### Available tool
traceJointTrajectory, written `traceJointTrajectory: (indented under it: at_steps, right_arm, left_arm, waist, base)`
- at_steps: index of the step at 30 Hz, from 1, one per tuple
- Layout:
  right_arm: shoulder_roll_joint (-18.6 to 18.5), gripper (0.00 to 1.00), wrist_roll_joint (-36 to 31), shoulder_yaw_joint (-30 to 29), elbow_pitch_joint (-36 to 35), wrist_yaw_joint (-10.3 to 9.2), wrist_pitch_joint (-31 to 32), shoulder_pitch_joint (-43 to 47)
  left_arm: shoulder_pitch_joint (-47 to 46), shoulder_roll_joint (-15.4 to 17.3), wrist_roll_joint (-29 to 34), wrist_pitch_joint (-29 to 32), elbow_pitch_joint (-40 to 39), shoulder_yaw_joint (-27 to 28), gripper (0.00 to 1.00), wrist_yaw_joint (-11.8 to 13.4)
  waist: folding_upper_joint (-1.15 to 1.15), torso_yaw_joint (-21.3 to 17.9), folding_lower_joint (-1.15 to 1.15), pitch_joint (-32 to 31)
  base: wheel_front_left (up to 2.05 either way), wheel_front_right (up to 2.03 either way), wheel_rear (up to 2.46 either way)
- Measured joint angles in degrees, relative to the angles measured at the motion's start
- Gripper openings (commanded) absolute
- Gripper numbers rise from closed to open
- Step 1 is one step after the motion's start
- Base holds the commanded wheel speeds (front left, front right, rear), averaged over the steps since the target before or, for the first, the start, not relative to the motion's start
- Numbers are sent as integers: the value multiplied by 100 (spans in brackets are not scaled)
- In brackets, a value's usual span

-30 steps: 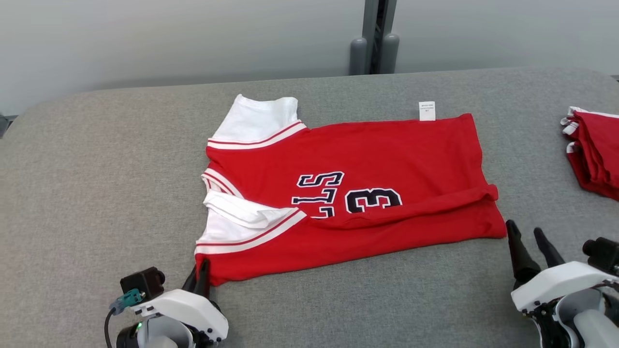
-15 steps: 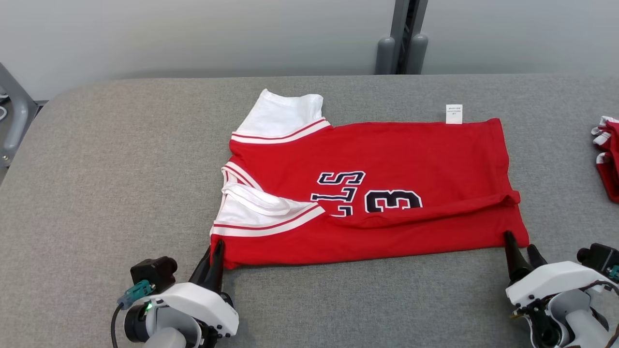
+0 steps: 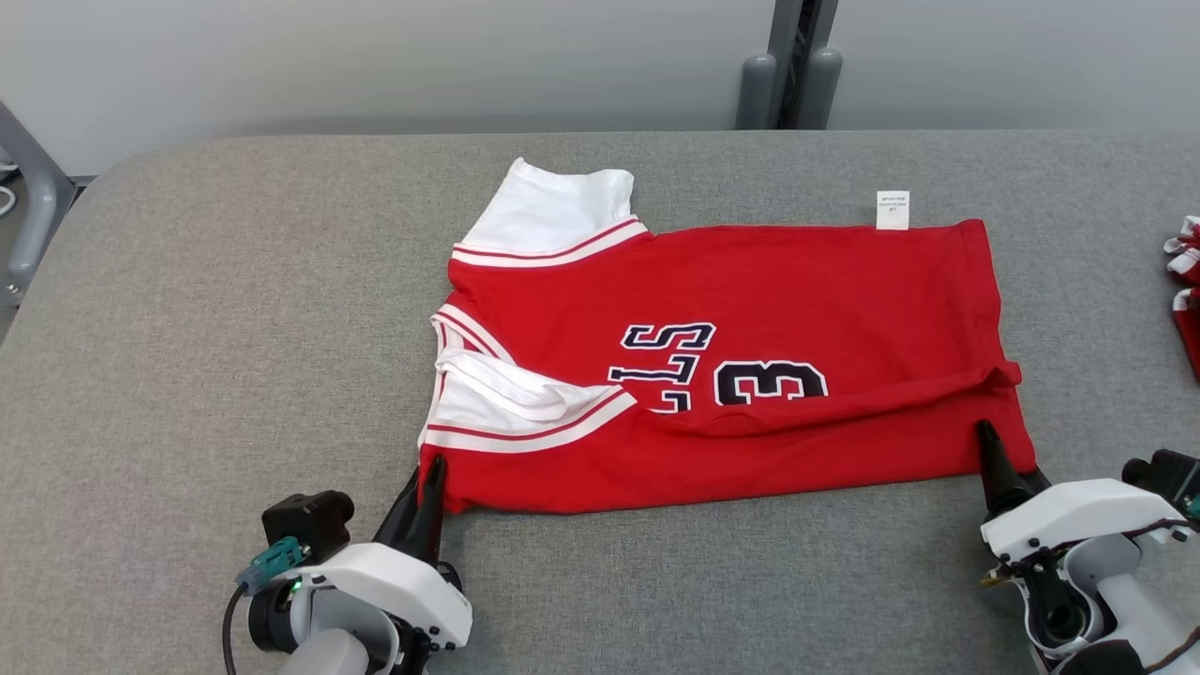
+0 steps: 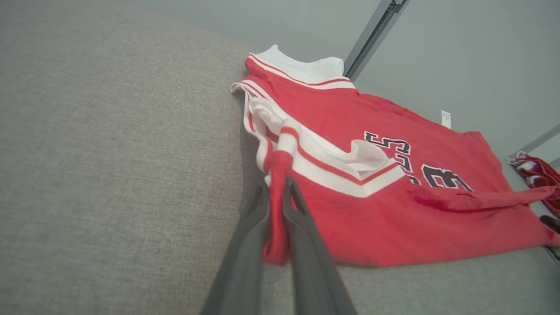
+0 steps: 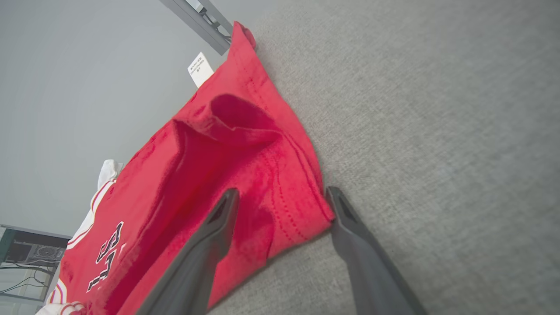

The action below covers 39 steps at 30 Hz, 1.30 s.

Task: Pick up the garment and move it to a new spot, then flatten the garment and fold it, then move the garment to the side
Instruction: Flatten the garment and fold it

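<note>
The garment [image 3: 750, 309], a red jersey with white sleeves and dark lettering, lies spread on the grey table [image 3: 234, 281], its near edge folded over in a long ridge. My left gripper [image 3: 427, 473] is shut on the garment's near-left corner. In the left wrist view the red fabric [image 4: 350, 218] is pinched between the fingers of the left gripper [image 4: 275, 186]. My right gripper [image 3: 1011, 464] is open at the near-right corner. In the right wrist view the right gripper [image 5: 283, 192] straddles the hem corner of the garment [image 5: 245, 144], one finger over the cloth and one beside it.
Another red and white garment pile [image 3: 1186, 300] lies at the table's right edge. A grey metal post [image 3: 792, 66] stands behind the table and a grey frame [image 3: 28, 216] at the far left. A white label [image 3: 892, 209] sticks out at the jersey's far edge.
The head camera has swung, shifting the whole picture right. My right gripper, still open, has moved in so the near-right corner lies between its fingers. The left grip has held.
</note>
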Motion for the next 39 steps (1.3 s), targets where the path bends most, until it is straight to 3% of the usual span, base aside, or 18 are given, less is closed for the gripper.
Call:
traceJointTrajectory:
  at_steps: [1,3,4,5,6,24,31,39]
  right_arm:
    - [0,98,46,42,-16,0,32,-15]
    - [3,44,141,120,-59,0,118,-26]
    - [0,29,200,168,-92,0,166,-26]
    - [-5,4,250,209,-123,0,202,-25]
    - [-10,0,292,245,-146,0,210,-21]
    - [-310,0,794,616,-237,0,12,489]
    - [-434,0,915,844,-637,0,-22,1074]
    - [-598,0,824,1148,-1148,0,370,1415]
  left_arm:
    - [-1,1,0,0,-12,-1,0,4]
    - [-1,3,0,0,-25,-10,0,7]
    - [-1,2,0,0,-31,-16,0,21]
    - [-2,2,0,0,-35,-21,0,21]
    - [-2,1,0,0,-41,-26,0,21]
    - [354,198,-19,30,-93,-110,0,55]
    - [1020,525,-3,417,-424,-348,0,41]
    - [1939,1084,-158,738,-1403,-300,0,157]
  waist:
    - [0,-1,0,2]
    - [0,0,0,5]
    - [0,1,0,5]
    - [0,2,0,2]
    - [0,2,0,-2]
    - [0,-97,0,-450]
    - [0,-279,0,-728]
    - [0,-578,0,-729]
  base:
    - [0,0,0]
    - [0,0,0]
    - [0,0,0]
    - [0,0,0]
    - [0,0,0]
    - [0,0,0]
    - [0,0,0]
    - [0,0,0]
